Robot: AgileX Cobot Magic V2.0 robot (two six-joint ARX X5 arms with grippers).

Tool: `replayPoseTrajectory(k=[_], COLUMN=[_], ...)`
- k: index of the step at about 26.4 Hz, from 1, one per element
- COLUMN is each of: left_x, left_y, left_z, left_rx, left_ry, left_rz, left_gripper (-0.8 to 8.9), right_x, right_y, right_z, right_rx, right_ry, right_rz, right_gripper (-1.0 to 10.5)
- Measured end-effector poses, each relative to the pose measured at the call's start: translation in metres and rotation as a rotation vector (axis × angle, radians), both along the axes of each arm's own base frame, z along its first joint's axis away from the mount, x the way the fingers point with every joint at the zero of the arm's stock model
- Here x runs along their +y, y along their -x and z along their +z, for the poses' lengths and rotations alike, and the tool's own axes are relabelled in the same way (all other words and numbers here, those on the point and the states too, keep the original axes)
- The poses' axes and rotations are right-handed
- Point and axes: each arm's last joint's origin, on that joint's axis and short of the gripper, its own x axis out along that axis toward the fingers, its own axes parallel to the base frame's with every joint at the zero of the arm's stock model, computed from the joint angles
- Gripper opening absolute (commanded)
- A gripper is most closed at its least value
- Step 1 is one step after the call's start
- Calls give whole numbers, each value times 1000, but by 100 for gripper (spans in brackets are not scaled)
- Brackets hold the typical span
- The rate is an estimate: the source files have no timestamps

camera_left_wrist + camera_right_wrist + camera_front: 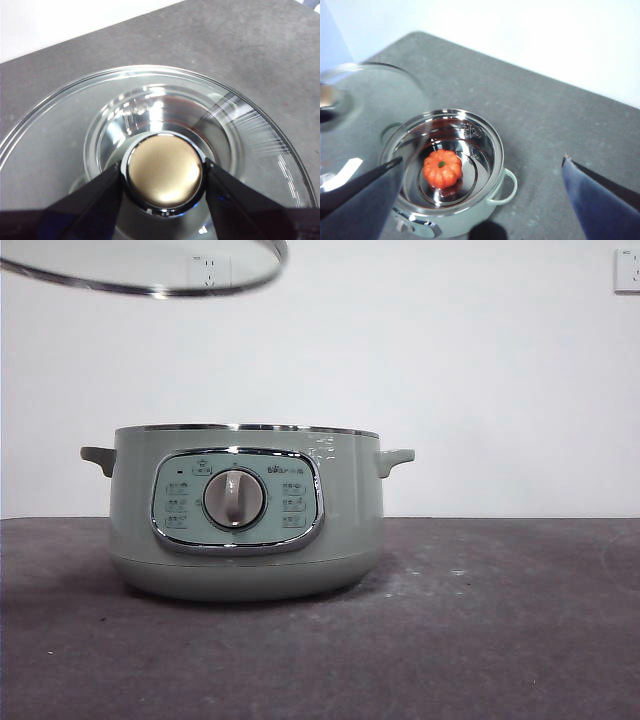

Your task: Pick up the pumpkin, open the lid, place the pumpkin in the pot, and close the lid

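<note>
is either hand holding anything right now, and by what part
The left hand holds the lid by its round knob, up above the pot. The right hand is open and holds nothing; the pumpkin sits inside the pot.

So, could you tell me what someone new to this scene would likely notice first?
Probably the pale green pot at the middle of the dark table, open, with the orange pumpkin sitting inside on its shiny steel floor. Next, the clear lid held in the air above the pot's left side, the left tool clamped on its knob.
</note>
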Motion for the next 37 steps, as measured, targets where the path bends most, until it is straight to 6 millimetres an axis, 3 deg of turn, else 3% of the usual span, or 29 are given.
replayPoseTrajectory(k=[7,15,26,37], left_x=[-29,-58,-71,-73], left_y=[-49,-87,-108,-109], left_z=[-29,-67,-92,-94], left_rx=[26,76,108,103], left_ry=[-20,-45,-61,-59], left_rz=[-31,-67,-74,-79], left_gripper=[-9,-9,-9,-9], right_x=[-27,-34,-34,-34], right_y=[32,40,40,40], right_z=[9,6,4,4], right_rx=[-2,36,56,56], right_ry=[-28,0,17,17], right_rz=[-9,-11,-11,-11], right_gripper=[598,598,598,598])
